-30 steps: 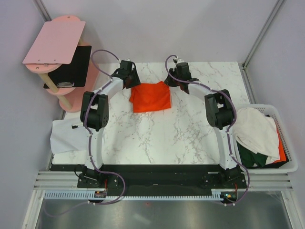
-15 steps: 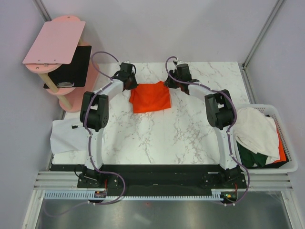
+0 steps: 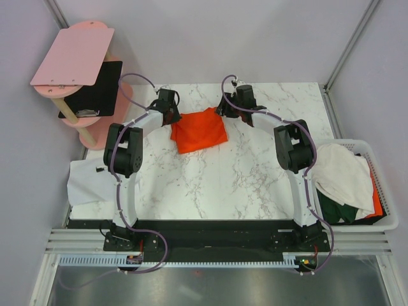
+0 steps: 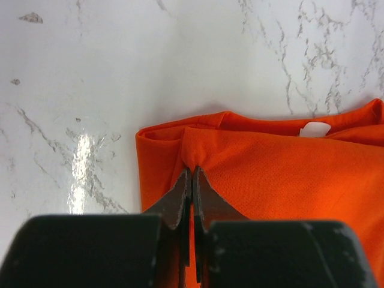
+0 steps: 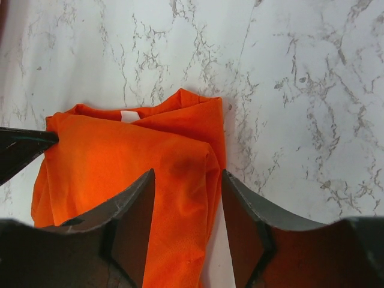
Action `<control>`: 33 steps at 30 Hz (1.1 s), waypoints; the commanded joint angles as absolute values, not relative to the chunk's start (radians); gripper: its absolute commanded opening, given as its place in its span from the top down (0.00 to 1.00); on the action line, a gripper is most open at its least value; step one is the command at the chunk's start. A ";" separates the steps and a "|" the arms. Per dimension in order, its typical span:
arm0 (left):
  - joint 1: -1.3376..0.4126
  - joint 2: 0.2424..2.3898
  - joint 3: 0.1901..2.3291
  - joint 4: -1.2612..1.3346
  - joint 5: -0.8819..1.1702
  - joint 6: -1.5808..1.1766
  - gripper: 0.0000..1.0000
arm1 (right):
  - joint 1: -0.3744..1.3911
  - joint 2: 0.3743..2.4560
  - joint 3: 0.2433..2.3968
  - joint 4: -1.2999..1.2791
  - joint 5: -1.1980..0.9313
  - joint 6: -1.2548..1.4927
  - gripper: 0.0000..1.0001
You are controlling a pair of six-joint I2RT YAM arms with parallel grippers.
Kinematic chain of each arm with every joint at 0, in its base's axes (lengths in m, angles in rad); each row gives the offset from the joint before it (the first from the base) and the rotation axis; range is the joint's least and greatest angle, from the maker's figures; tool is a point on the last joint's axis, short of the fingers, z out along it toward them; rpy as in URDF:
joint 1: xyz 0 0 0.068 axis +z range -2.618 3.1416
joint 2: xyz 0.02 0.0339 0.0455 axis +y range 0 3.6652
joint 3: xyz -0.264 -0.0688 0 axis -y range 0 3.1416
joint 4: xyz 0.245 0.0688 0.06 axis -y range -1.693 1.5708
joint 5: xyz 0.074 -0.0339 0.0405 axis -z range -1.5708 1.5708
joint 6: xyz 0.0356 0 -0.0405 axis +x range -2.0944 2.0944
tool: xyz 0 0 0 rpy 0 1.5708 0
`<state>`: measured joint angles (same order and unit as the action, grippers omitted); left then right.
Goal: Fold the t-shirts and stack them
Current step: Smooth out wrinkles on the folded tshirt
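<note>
A folded orange-red t-shirt (image 3: 199,129) lies at the far middle of the marble table (image 3: 210,185). My left gripper (image 3: 173,115) is at its far left corner. In the left wrist view the jaws (image 4: 192,172) are shut, pinching a pucker of the orange fabric (image 4: 288,174). My right gripper (image 3: 224,109) is at the far right corner. In the right wrist view it (image 5: 188,174) stands open, straddling the folded right edge of the orange shirt (image 5: 120,156) without gripping it. A white t-shirt (image 3: 88,182) lies flat at the table's left edge.
A white basket (image 3: 387,191) at the right holds a white t-shirt (image 3: 344,175) heaped over a dark green one (image 3: 331,207). A pink stand with pink boards (image 3: 73,54) and a black panel (image 3: 95,89) rises at the far left. The cell's frame posts flank the table.
The left gripper has shut on the shirt's far left corner and drawn it slightly left. The right gripper has opened, letting go of the far right corner.
</note>
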<state>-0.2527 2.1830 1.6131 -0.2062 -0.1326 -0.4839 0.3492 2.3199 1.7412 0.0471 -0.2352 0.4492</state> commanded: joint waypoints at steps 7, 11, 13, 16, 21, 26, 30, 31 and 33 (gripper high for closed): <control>-0.247 1.991 1.572 -0.126 -0.107 -0.463 0.98 | 0.345 2.276 1.692 0.141 -0.239 0.454 0.34; -0.247 1.918 1.543 -0.118 -0.087 -0.469 0.98 | 0.345 2.278 1.680 0.149 -0.247 0.463 0.34; -0.247 1.898 1.528 -0.118 -0.092 -0.469 0.98 | 0.345 2.279 1.671 0.150 -0.245 0.463 0.34; -0.247 1.878 1.502 -0.126 -0.130 -0.474 0.98 | 0.342 2.278 1.655 0.156 -0.245 0.466 0.33; -0.245 1.951 1.520 -0.159 -0.156 -0.480 0.98 | 0.339 2.267 1.640 0.166 -0.250 0.468 0.28; -0.238 2.020 1.546 -0.169 -0.195 -0.500 0.98 | 0.339 2.226 1.605 0.167 -0.241 0.442 0.17; -0.224 2.060 1.565 -0.170 -0.216 -0.505 0.98 | 0.339 2.180 1.550 0.189 -0.241 0.434 0.10; -0.222 2.081 1.580 -0.178 -0.219 -0.505 0.98 | 0.337 2.174 1.539 0.198 -0.239 0.437 0.09; -0.213 2.101 1.604 -0.201 -0.233 -0.506 0.98 | 0.341 2.154 1.510 0.227 -0.258 0.454 0.07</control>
<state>-0.2325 2.0689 1.5276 -0.1886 -0.1768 -0.4843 0.3424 2.2429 1.5524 0.1383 -0.2386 0.4519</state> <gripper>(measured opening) 0.029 0.917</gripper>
